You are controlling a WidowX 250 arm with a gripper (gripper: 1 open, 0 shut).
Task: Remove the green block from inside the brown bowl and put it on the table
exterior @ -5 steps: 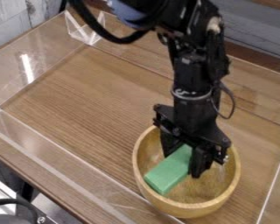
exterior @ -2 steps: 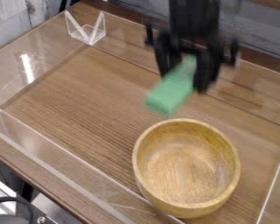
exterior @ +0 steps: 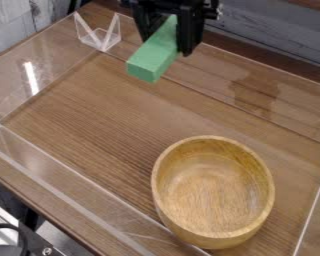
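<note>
Wide brown wood-grain tabletop (exterior: pixel 109 110), fenced with clear plastic walls (exterior: pixel 49 55) along the left, near and right edges. Small clear plastic bracket thing (exterior: pixel 99 32) standing at the far left, right by the wall. Dark strip running behind the far edge.

Loads of bare wood across the middle and left. Only big thing sitting on it: the brown bowl (exterior: pixel 214 190), down in the near-right corner, round, light wood, thick rim, nothing inside but grain. Rim pretty close to the near wall and the right wall, so tight room on those sides. Wide open everywhere from the bowl up and left toward the far side.

Black hand (exterior: pixel 172 38) way up at the top of the view, mostly cut off by the frame edge, pointing down. Clamped narrow on the green block (exterior: pixel 152 54), dark fingers (exterior: pixel 190 35) pressed on the upper end. Block hanging tilted, lower end swung down and left, well up in the air and touching neither tabletop nor bowl. Bit blurry, so exact contact spot on the far side hard to make out.

Block well apart from the bowl, off toward the far-left of it, above bare tabletop near the far edge. Bracket just to the left of the block in the view.
</note>
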